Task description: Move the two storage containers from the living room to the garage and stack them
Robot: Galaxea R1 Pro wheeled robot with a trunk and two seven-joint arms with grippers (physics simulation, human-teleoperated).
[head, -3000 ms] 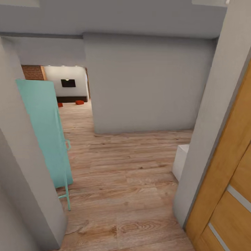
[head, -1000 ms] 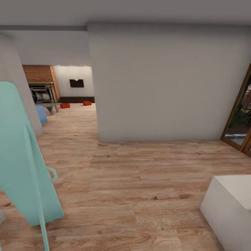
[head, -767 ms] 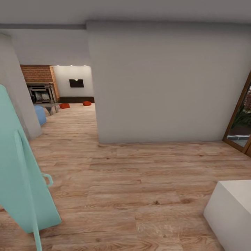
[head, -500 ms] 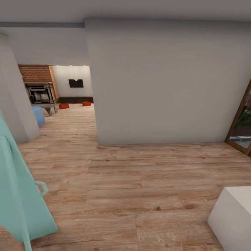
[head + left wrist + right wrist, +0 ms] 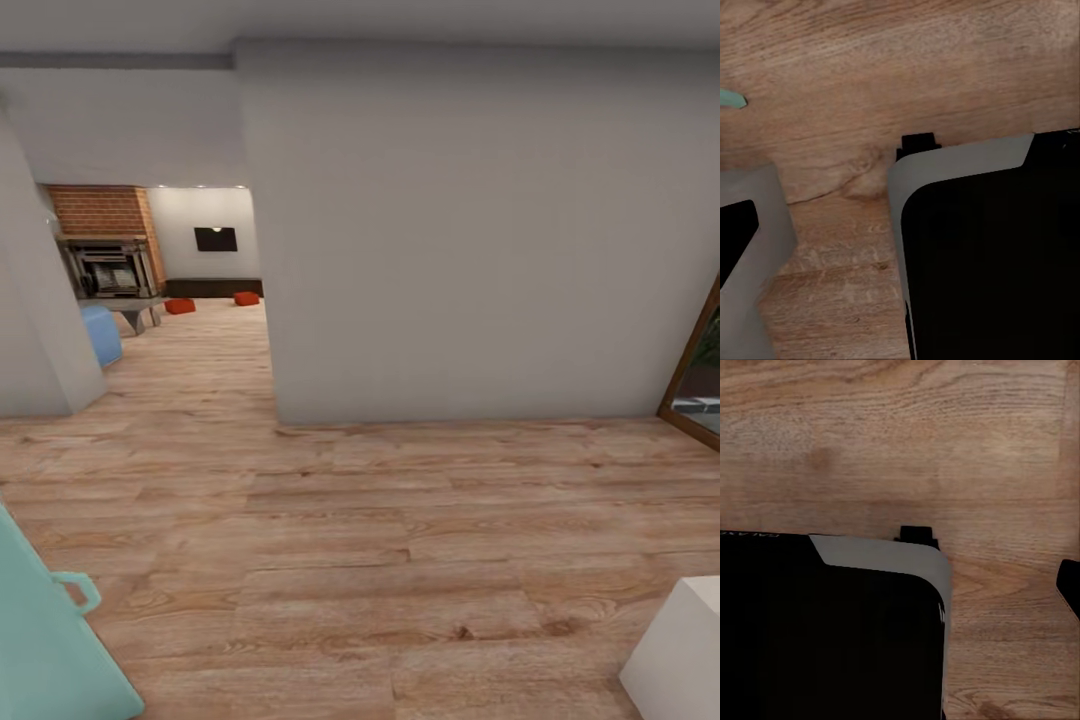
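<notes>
The two storage containers show as small orange-red tubs far off in the head view, one (image 5: 180, 306) to the left and the other (image 5: 246, 298) to the right. Both rest on the living room's light wood-plank floor (image 5: 215, 350), in front of a low dark cabinet (image 5: 212, 288) under a black wall TV (image 5: 215, 239). A red-brick chimney (image 5: 100, 211) with a fireplace (image 5: 108, 270) stands to their left. Both wrist views look down on wood planks and on my own grey-and-black body (image 5: 982, 247) (image 5: 832, 622).
A broad grey wall (image 5: 450, 230) fills the middle, with the passage to the living room on its left. A grey wall corner (image 5: 30, 330) and a blue seat (image 5: 98, 335) flank that passage. A teal panel (image 5: 45, 650) is near left, a white box (image 5: 685, 655) near right, a wood-framed glass door (image 5: 700, 370) far right.
The camera has moved forward out of a doorway. The teal panel has slid to the view's lower left corner, the white box to the lower right. The containers lie where they were.
</notes>
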